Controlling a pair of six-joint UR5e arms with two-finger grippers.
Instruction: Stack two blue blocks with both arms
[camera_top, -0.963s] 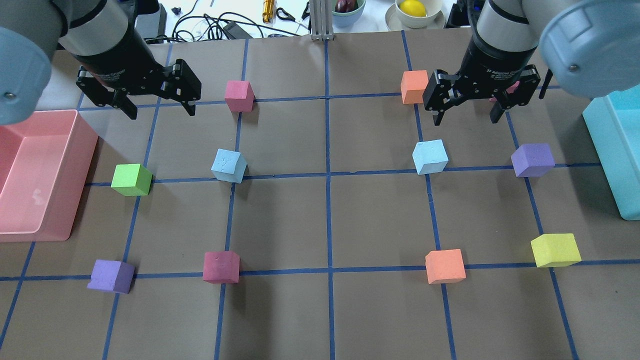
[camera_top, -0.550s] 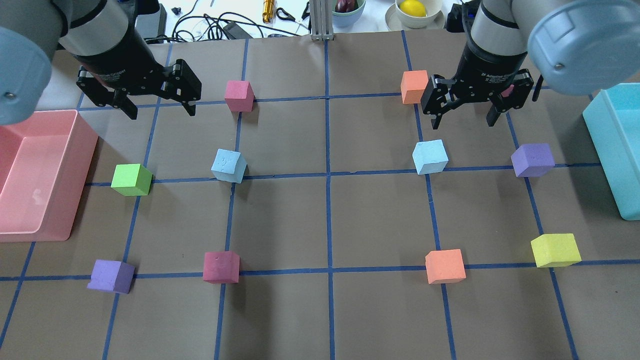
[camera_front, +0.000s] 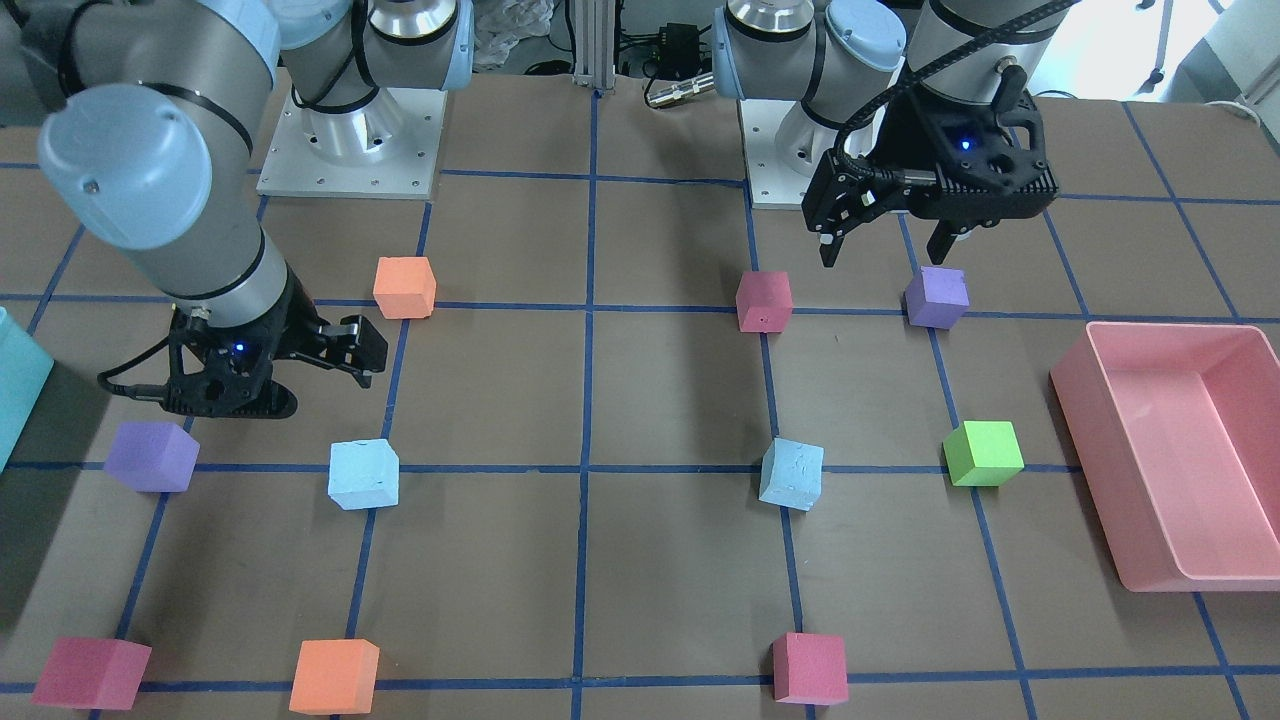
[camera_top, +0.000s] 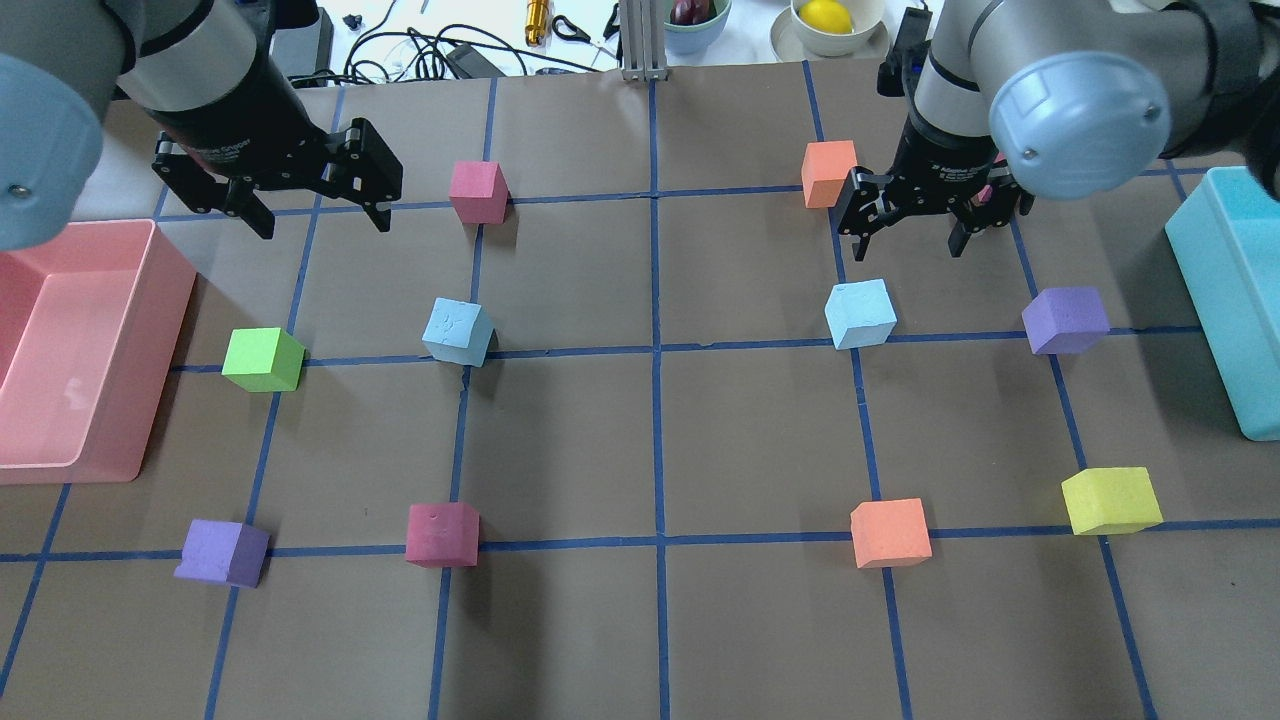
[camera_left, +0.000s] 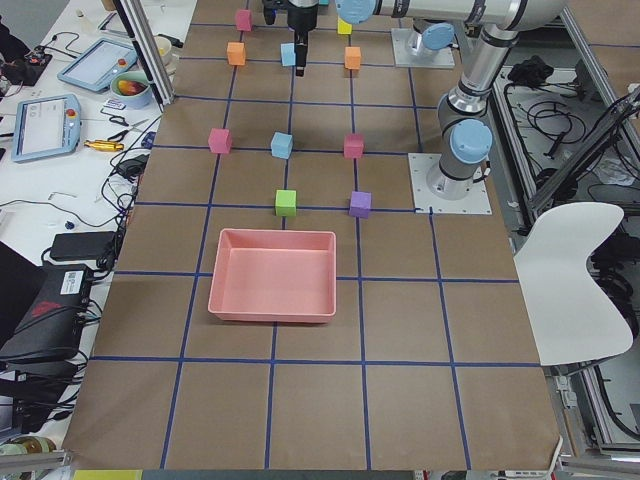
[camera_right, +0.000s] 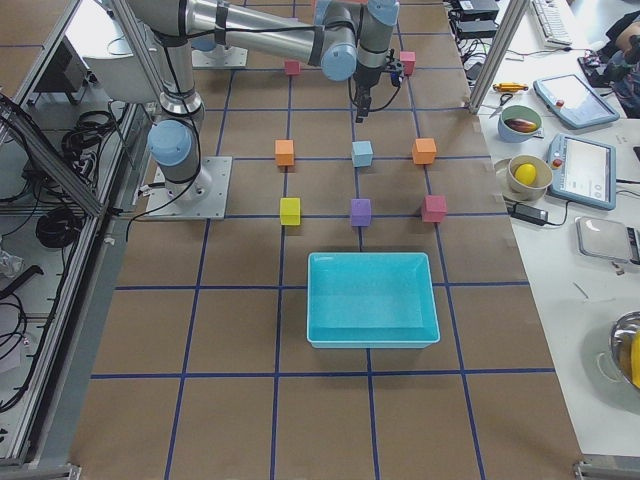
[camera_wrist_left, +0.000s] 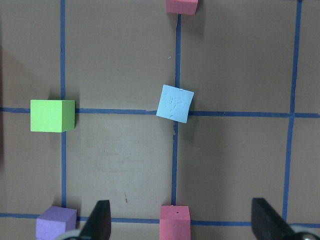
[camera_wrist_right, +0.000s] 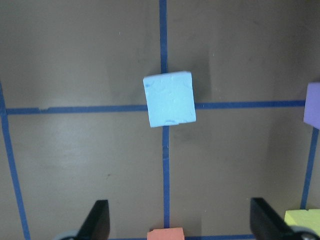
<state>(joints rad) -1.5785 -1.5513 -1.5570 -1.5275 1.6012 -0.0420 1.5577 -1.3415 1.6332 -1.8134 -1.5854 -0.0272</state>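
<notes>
Though dented — blue blocks (camera_top: 457, 332) (camera_top: 860, 313), foam-rough cubes

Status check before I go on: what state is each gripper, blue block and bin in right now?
left gripper: open, holding nothing, above the table.
right gripper: open, holding nothing, above the table.
left blue block: flat on the table, ungripped, unstacked.
right blue block: flat on the table, ungripped, unstacked.
pink bin: upright, open side up.
teal bin: upright, open side up.
</notes>
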